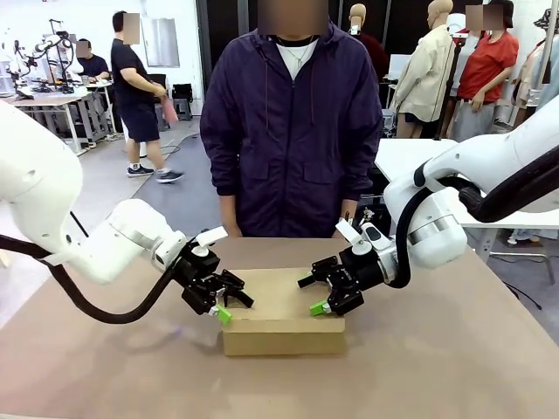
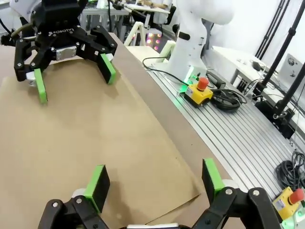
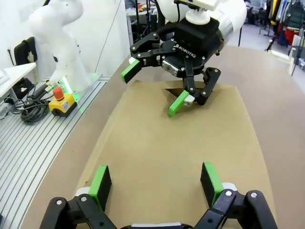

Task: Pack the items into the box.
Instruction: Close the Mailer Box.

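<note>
two arms: white, jointed, reaching in from either side of the front view toward the middle of the scene
worktop [image 1: 454, 349]: broad, flat, brown surface; a person in a dark purple zip jacket [image 1: 293, 131] stands at its far edge, behind the box
box [image 1: 279, 323]: brown cardboard, rectangular, lid flap shut, lying on the worktop midway between the arms; its plain top panel runs under both wrist cameras, with a small tab notch at one edge in the right wrist view
left claw [image 1: 222, 305]: black with green pads, over the box's left end in the front view; jaws spread wide, nothing between them; in its own wrist view [image 2: 153, 185] the two pads stand well apart above the bare lid
right claw [image 1: 316, 295]: black with green pads, over the box's right end; jaws likewise spread wide and holding nothing; in its own wrist view [image 3: 155, 180] the pads stand apart over the cardboard
facing: each wrist view shows the other claw across the lid, its fingers splayed just above the cardboard
emergency stop button [image 3: 61, 101]: red cap on a yellow housing, on the ribbed metal base beside the worktop
</note>
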Controlling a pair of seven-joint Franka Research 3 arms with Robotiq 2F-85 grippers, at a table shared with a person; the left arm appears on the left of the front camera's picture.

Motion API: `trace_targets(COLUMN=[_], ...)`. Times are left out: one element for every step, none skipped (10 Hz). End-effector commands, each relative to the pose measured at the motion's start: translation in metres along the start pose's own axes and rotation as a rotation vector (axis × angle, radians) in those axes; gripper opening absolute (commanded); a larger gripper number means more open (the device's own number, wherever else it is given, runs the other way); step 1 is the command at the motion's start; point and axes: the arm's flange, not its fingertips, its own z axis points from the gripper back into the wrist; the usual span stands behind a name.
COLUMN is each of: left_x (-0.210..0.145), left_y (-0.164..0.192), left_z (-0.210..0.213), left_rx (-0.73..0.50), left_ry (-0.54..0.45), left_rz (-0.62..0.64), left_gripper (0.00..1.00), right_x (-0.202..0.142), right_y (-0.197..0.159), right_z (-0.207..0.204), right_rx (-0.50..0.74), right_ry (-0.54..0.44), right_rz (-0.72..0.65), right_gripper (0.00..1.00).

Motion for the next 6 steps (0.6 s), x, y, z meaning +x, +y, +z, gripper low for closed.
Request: trace_targets(left_x=[-0.009,0.0,0.015,0.03,0.047,0.06], left_y=[0.003,0.001,-0.009,-0.021,-0.041,-0.062], left_z=[-0.002,0.004,0.017,0.029,0.042,0.051], left_rx=[-0.005,0.04,0.107,0.166,0.23,0.249], left_ry=[0.044,0.008,-0.053,-0.095,-0.138,-0.174], left_rz=[0.016,-0.018,-0.093,-0.154,-0.232,-0.285], left_gripper=[1.0,1.0,1.0,1.0,1.0,1.0], right_x=[-0.004,0.0,0.011,0.022,0.035,0.043], right_y=[0.001,0.0,0.0,0.002,0.006,0.013], right_z=[0.007,0.017,0.033,0.047,0.068,0.088], right_rx=[-0.034,-0.058,-0.101,-0.128,-0.159,-0.176], right_ry=[-0.002,-0.029,-0.049,-0.056,-0.07,-0.1], right_rz=[-0.011,-0.03,-0.07,-0.117,-0.186,-0.269], right_gripper=[1.0,1.0,1.0,1.0,1.0,1.0])
